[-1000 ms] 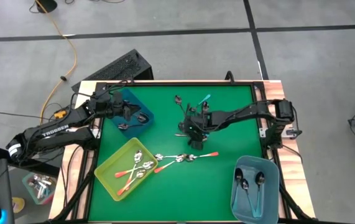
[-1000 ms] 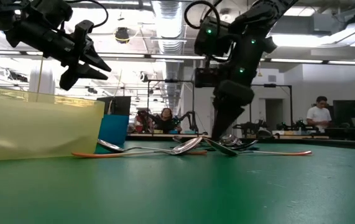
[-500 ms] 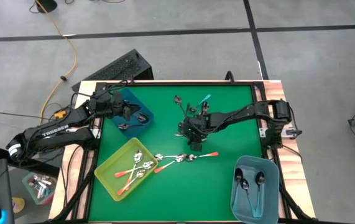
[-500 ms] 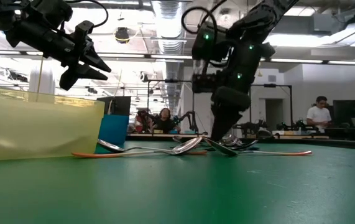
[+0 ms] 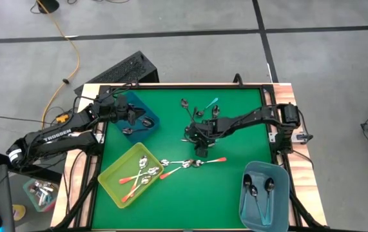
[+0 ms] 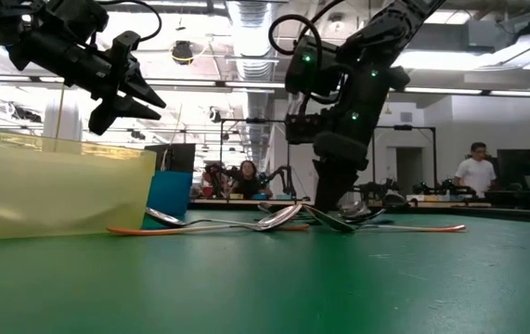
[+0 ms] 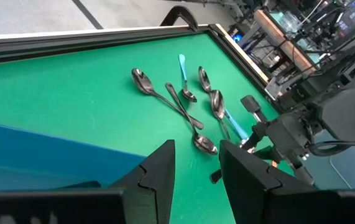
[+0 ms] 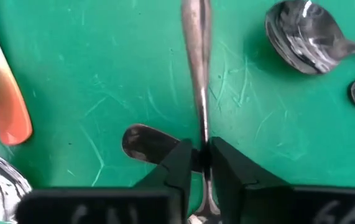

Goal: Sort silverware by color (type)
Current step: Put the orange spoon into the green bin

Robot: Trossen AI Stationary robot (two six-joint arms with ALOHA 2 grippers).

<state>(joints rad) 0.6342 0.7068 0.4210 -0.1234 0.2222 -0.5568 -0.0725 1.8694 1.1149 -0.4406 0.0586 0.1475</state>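
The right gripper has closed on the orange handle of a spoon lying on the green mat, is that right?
Not quite. The right wrist view shows the right gripper closed on a dark grey metal spoon's handle, not an orange one. The orange-handled spoon lies apart to the side, untouched. The rest holds: the grasped spoon lies on the green mat.

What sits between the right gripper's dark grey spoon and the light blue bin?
Nothing visible. The right gripper pinches the dark grey metal spoon; bare green mat lies toward the light blue bin.
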